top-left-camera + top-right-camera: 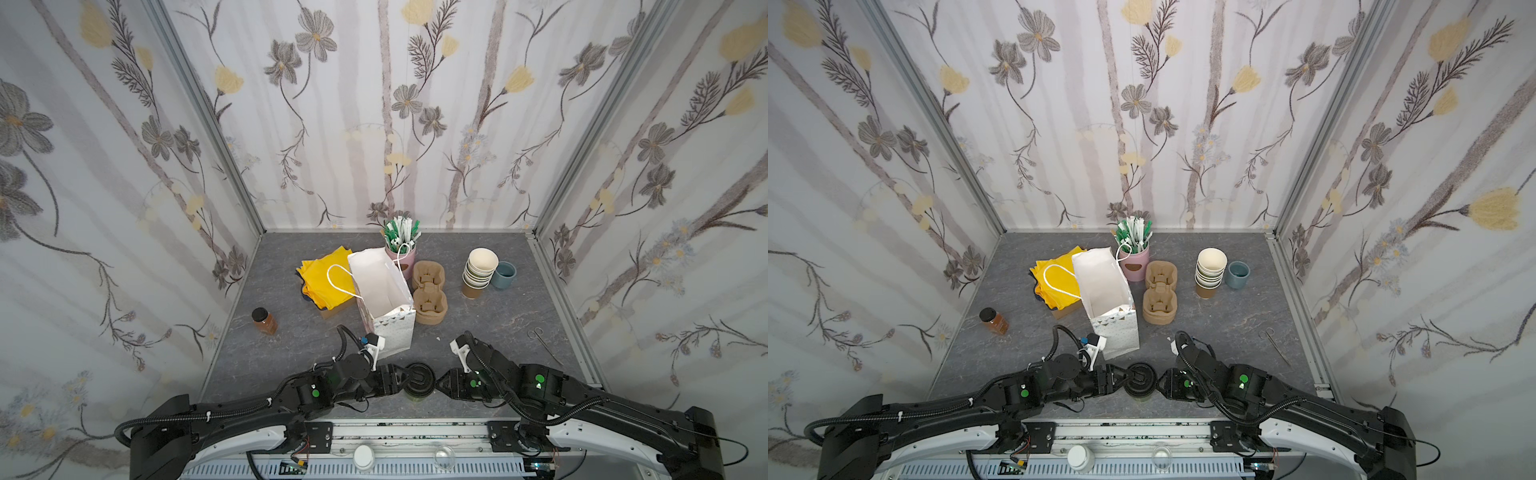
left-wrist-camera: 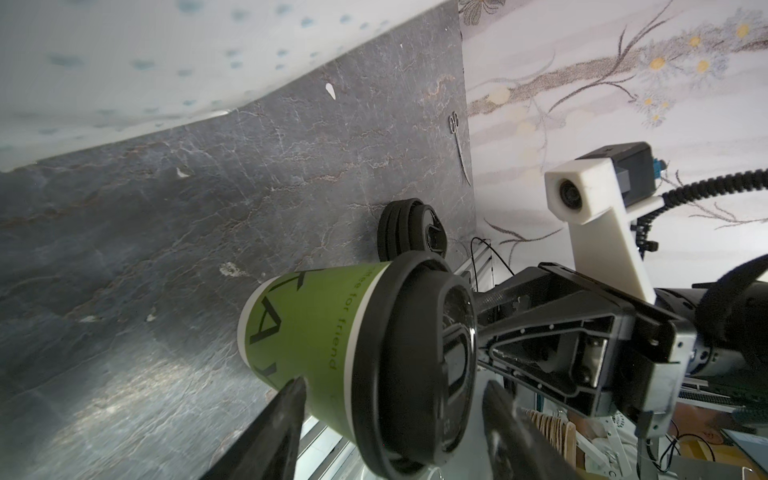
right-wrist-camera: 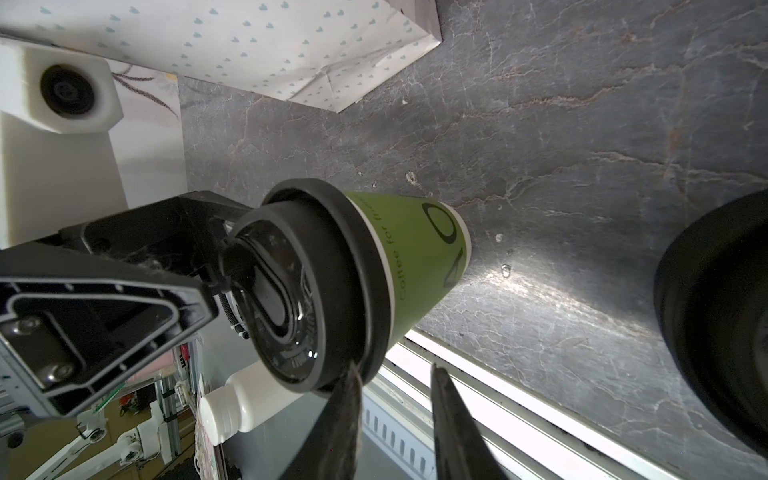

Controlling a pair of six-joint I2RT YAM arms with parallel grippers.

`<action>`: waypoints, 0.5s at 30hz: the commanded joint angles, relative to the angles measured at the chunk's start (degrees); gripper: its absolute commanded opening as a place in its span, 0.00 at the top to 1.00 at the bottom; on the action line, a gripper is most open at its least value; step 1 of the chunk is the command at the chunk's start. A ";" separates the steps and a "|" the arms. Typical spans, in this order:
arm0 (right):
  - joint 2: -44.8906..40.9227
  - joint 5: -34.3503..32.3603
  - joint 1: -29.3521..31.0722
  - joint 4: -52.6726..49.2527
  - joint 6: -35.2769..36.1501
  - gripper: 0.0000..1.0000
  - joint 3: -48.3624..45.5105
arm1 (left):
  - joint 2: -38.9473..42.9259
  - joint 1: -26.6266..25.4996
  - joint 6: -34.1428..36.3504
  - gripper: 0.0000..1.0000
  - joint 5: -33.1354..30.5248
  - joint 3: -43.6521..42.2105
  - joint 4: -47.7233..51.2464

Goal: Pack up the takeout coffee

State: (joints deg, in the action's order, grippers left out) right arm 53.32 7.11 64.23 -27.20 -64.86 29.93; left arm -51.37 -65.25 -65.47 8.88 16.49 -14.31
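A takeout coffee [image 1: 419, 380], a small green paper cup with printed lettering under a black plastic sip lid [image 2: 415, 365], stands upright at the middle of the near edge of a grey worktop [image 1: 478, 332]. Two black robot arms meet over it from either side.

The left gripper [image 1: 404, 379] has its jaws spread wide. One of its fingers [image 2: 282, 415] rests low against the cup's wall and the other stands just clear above the lid, so nothing is clamped. The right gripper [image 1: 439, 381] is parted a little. One of its fingers [image 3: 347, 415] touches the lid's rim and the gap between its jaws is empty.

A white paper bag [image 1: 386, 299] stands open just behind the left gripper, toward the middle of the worktop. A pile of spare black lids [image 2: 411, 232] sits near the cup.

The cup looks light, with thin walls that would likely buckle under a hard squeeze. Whether it is filled cannot be told. The lid is smooth and might pop off if the cup were lifted by it. The safer hold is probably on the paper body just below the lid's rim, gently, keeping the cup upright.
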 commanded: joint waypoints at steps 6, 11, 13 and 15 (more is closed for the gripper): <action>1.26 0.70 0.43 4.26 0.33 0.70 0.39 | -1.61 -0.05 1.34 0.36 0.43 0.98 -1.69; 1.60 0.59 0.53 3.93 0.39 0.71 0.46 | -2.38 -0.03 1.50 0.39 0.34 1.31 -1.45; 1.78 0.52 0.63 3.74 0.44 0.71 0.46 | -2.35 -0.05 1.50 0.40 0.17 1.29 -1.07; 2.01 0.42 0.72 3.47 0.34 0.72 0.22 | -2.37 -0.05 1.57 0.42 -0.05 1.30 -0.51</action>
State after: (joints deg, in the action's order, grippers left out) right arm 54.96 7.35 64.82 -25.26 -64.82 29.98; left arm -53.63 -65.25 -64.49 9.21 17.23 -14.35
